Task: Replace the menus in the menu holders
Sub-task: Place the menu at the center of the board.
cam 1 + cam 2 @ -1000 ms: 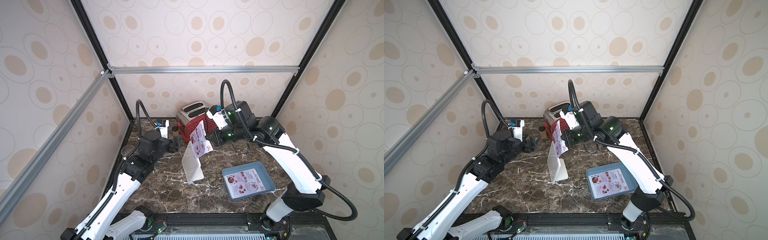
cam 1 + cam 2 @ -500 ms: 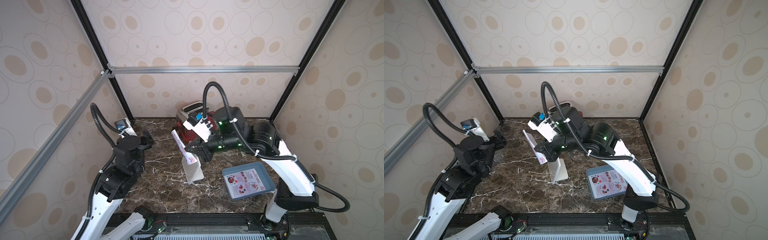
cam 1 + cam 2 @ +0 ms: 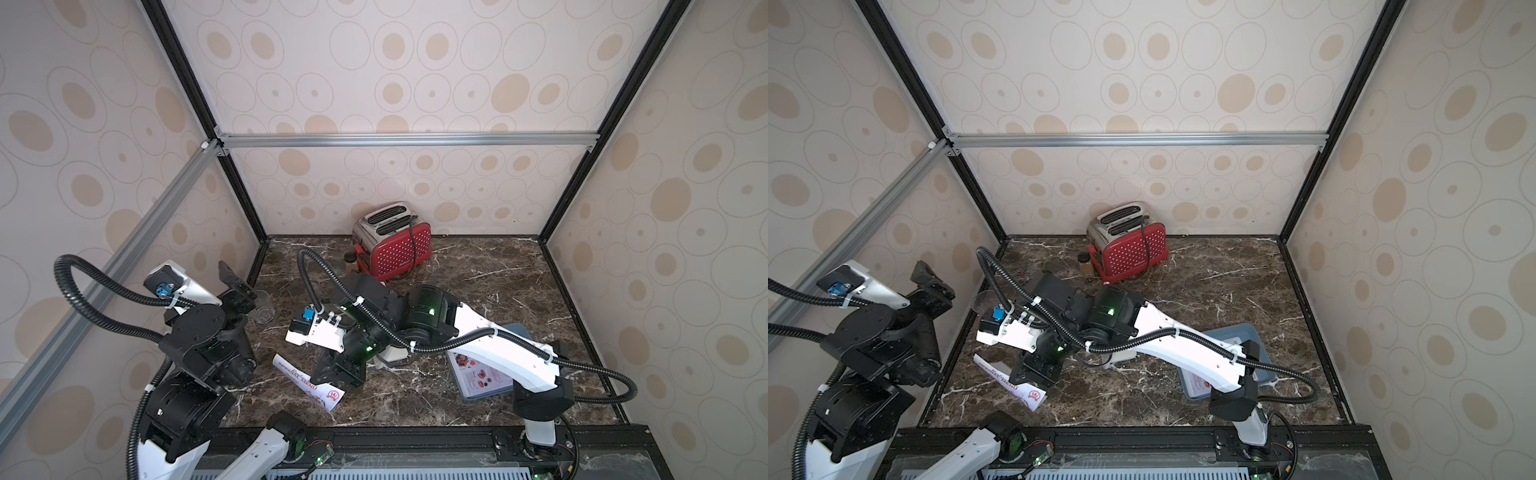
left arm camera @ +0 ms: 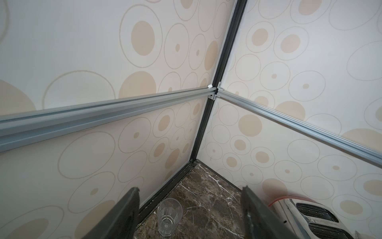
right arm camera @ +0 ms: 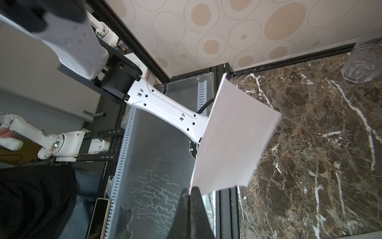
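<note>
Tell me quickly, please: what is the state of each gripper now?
The left gripper is open and holds nothing.
The right gripper is shut on a menu, pinched at its edge.

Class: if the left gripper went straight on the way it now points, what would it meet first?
Likely the black corner post, with the left gripper passing above the glass; depth is uncertain.

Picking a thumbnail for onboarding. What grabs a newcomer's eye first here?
The right gripper is shut on the edge of a menu, holding it out high over the front left of the table. Next come the red toaster at the back wall and the second menu, lying partly hidden in the tray at front right. The left gripper is raised, open and empty.
</note>
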You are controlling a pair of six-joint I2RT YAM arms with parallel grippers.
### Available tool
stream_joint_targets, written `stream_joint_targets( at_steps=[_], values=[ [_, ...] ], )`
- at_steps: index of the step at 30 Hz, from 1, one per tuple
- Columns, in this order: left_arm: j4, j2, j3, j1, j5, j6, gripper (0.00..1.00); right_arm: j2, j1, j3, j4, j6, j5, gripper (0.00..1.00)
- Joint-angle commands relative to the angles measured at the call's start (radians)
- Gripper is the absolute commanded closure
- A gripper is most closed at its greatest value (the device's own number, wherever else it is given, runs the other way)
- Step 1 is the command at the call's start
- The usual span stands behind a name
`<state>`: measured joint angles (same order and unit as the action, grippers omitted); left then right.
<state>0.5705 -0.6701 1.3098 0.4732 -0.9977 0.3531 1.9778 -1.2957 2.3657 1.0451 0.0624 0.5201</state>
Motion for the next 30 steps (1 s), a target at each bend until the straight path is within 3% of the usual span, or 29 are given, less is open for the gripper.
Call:
stream_joint_targets(
  at_steps=[1,13,19,30],
  values=[
    [0.054,0.013,0.023,0.005,-0.047,-0.013,0.24,0.062,0.024,-0.041,-0.012,-0.093,0.004,1.00],
    [0.211,0.035,-0.007,0.006,-0.007,0.128,0.24,0.434,0.124,0.172,0.097,-0.243,-0.202,1.00],
    [0.254,0.028,-0.043,0.006,0.023,0.188,0.24,0.522,0.144,0.185,-0.016,-0.297,-0.379,1.00],
    [0.304,0.001,-0.066,0.005,0.048,0.221,0.24,0.594,0.143,0.105,-0.280,-0.471,-0.558,1.00]
  ],
)
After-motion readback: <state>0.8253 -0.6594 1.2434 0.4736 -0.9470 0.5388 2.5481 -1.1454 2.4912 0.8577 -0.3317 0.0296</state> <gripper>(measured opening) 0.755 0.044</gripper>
